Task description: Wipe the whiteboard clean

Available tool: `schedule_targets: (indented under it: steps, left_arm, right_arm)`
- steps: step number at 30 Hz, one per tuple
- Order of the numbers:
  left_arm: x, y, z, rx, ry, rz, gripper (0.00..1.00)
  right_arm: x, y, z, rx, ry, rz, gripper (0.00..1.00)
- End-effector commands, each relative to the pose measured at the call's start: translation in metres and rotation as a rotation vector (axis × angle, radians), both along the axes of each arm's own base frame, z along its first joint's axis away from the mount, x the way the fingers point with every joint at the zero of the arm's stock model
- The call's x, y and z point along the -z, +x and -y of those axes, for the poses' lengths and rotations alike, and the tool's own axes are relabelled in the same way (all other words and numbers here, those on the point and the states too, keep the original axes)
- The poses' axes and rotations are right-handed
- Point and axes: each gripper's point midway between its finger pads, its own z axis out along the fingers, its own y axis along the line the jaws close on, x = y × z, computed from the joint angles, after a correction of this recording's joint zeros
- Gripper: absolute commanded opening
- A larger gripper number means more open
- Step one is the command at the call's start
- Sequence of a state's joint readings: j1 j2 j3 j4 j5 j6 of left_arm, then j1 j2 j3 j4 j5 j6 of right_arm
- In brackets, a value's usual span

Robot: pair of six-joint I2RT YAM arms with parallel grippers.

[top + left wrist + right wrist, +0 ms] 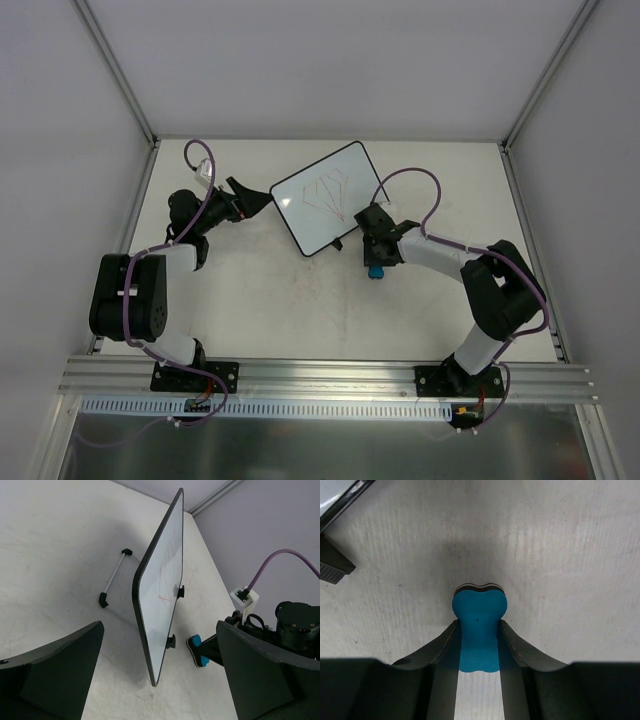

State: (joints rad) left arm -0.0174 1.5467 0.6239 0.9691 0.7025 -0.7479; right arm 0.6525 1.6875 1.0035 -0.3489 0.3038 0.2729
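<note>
Soft, even white light fills all three views, probably from overhead. The desk (300,300) looks bright, slightly washed out. A faint grey shadow lies beside the whiteboard (160,580) in the left wrist view, and a dim smudge sits just beyond the blue eraser (479,612). The left claw (159,624) looms dark and soft-focused at the near edge.

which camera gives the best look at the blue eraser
Right wrist view: the eraser fills the centre, pinched by the right tool. Top view shows only a small blue speck; left wrist view shows it small, beyond the whiteboard.
</note>
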Motion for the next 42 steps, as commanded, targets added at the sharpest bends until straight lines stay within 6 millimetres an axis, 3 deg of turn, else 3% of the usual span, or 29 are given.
schedule_targets:
  steps: [1, 6, 11, 18, 22, 29, 35, 42]
  left_arm:
    - [-0.019, 0.004, 0.000, 0.026, -0.005, 0.094, 0.97]
    - [-0.016, 0.004, 0.001, 0.033, -0.030, 0.093, 0.95]
    - [-0.012, 0.004, 0.002, 0.036, -0.052, 0.086, 0.94]
    - [-0.002, 0.013, 0.007, 0.059, -0.104, 0.067, 0.83]
    - [-0.005, 0.019, 0.010, 0.061, -0.090, 0.082, 0.75]
    - [-0.010, 0.028, 0.018, 0.093, -0.099, 0.100, 0.72]
    - [-0.007, 0.035, 0.024, 0.111, -0.117, 0.092, 0.69]
    - [0.001, 0.037, 0.030, 0.122, -0.111, 0.090, 0.69]
  right_arm:
    - [0.001, -0.003, -0.004, 0.004, 0.025, -0.001, 0.23]
    - [-0.019, -0.001, -0.005, -0.005, 0.057, 0.042, 0.09]
    - [-0.062, 0.010, -0.011, -0.048, 0.090, 0.129, 0.00]
    - [-0.119, 0.034, -0.022, -0.108, 0.103, 0.236, 0.00]
    - [-0.141, 0.045, -0.029, -0.128, 0.125, 0.282, 0.00]
    - [-0.164, 0.061, -0.041, -0.171, 0.137, 0.329, 0.00]
    - [-0.171, 0.081, -0.048, -0.188, 0.136, 0.345, 0.00]
    - [-0.212, 0.135, -0.064, -0.202, 0.197, 0.520, 0.00]
